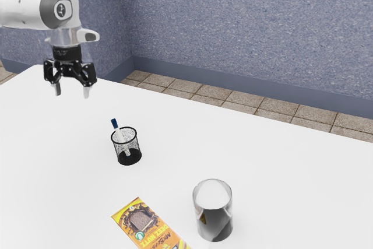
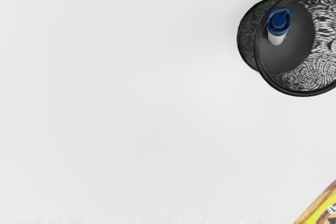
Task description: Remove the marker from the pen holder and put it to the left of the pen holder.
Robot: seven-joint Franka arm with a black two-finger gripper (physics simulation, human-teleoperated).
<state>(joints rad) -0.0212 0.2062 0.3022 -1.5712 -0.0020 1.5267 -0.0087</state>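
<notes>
My gripper hangs above the table at the exterior view's upper left, open, with nothing between its fingers. The black mesh pen holder stands upright on the table, lower and toward the exterior view's right from the gripper. A white marker with a dark blue end leans inside it, that end rising above the rim. The wrist view looks down on the pen holder and on the blue end of the marker within its rim.
On the white table, a yellow and brown chocolate bar packet lies flat near the exterior view's lower edge. Beside it stands a shiny grey cylindrical cup. Behind the table is a blue-grey wall.
</notes>
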